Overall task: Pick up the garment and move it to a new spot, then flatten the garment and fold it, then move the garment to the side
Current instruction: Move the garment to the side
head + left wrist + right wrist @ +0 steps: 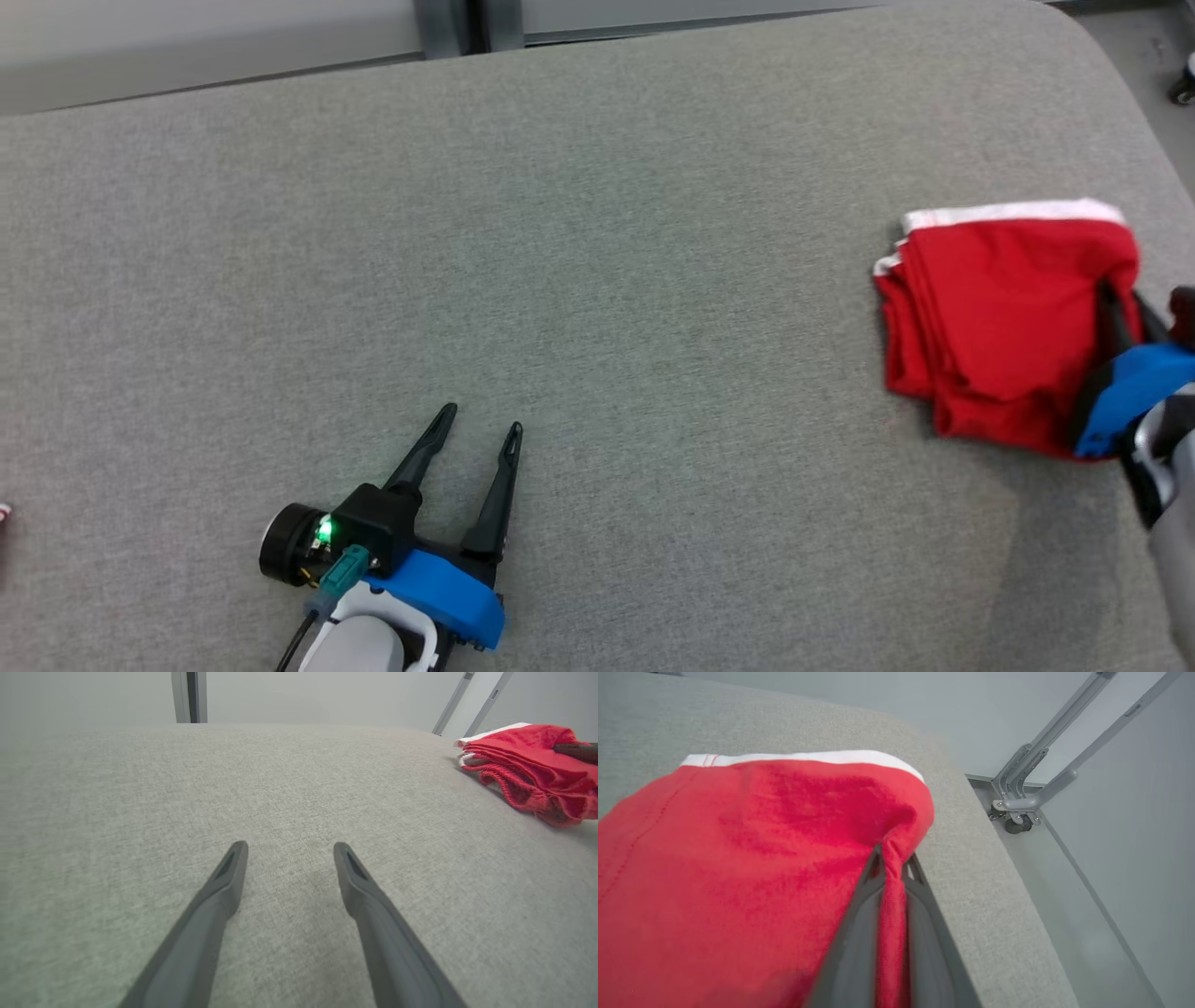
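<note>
The garment (pixel 999 317) is red with a white band, folded into a small stack at the far right of the grey cushion (pixel 597 280). My right gripper (pixel 1116 299) is shut on the garment's right edge; in the right wrist view a pinch of red cloth (pixel 892 891) sits between its fingers (pixel 859 924). My left gripper (pixel 481 420) rests open on the cushion at the lower left, far from the garment, with nothing between its fingers (pixel 219 891). In the left wrist view the garment (pixel 528 765) lies at the upper right.
The cushion's right edge (pixel 985 868) drops off just beyond the garment. Past it are the floor and a grey metal frame on a caster (pixel 1017 816). A grey post (pixel 467 23) stands behind the cushion's far edge.
</note>
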You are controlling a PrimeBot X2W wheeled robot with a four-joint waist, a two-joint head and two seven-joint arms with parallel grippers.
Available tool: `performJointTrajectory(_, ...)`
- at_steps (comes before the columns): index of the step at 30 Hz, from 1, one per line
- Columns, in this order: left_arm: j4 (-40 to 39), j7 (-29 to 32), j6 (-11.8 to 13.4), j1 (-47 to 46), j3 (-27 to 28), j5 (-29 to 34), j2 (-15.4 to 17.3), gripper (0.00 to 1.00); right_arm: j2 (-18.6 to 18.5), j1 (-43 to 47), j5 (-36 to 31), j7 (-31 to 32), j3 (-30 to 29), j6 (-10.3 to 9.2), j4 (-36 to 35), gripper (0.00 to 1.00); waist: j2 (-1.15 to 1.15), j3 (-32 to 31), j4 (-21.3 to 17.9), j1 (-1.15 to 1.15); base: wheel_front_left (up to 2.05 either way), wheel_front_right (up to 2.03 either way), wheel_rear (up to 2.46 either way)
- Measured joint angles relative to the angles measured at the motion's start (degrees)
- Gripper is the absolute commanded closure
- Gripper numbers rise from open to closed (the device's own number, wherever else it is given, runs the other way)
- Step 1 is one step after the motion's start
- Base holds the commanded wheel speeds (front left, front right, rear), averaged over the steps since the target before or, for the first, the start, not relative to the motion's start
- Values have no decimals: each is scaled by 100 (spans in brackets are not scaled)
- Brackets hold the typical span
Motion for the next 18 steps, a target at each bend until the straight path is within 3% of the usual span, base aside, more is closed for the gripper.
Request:
performJointTrajectory(6, -76, -8, -12, -185, -33, -1, -16, 0, -594, -687, -682, 369, -668, 0, 193, 100, 0, 254, 344, 0, 0, 0, 0)
performJointTrajectory(11, -159, -13, -16, -353, -87, -8, -26, 0, -835, -988, -1112, 566, -1345, 1, 216, 96, 0, 492, 610, 0, 0, 0, 0)
performJointTrajectory(12, -175, -14, -16, -386, -82, -10, -36, 0, -876, -1015, -1212, 592, -1470, 1, 202, 82, 0, 535, 663, 0, 0, 0, 0)
performJointTrajectory(13, -187, -14, -16, -424, -81, -11, -44, 0, -901, -1048, -1307, 614, -1601, 1, 176, 58, 0, 579, 713, 0, 0, 0, 0)
performJointTrajectory(14, -197, -15, -16, -447, -76, -15, -49, 0, -906, -1091, -1368, 642, -1758, 1, 141, 23, 0, 620, 758, -1, 0, 0, 0)
performJointTrajectory(15, -209, -16, -16, -469, -75, -16, -55, 0, -907, -1138, -1459, 642, -1931, 1, 74, 0, 0, 658, 801, -1, 0, 0, 0)
performJointTrajectory(18, -226, -31, -18, -536, -81, -16, -66, 0, -881, -1298, -1769, 508, -2395, 0, -249, 0, 0, 739, 896, -1, 0, 0, 0)
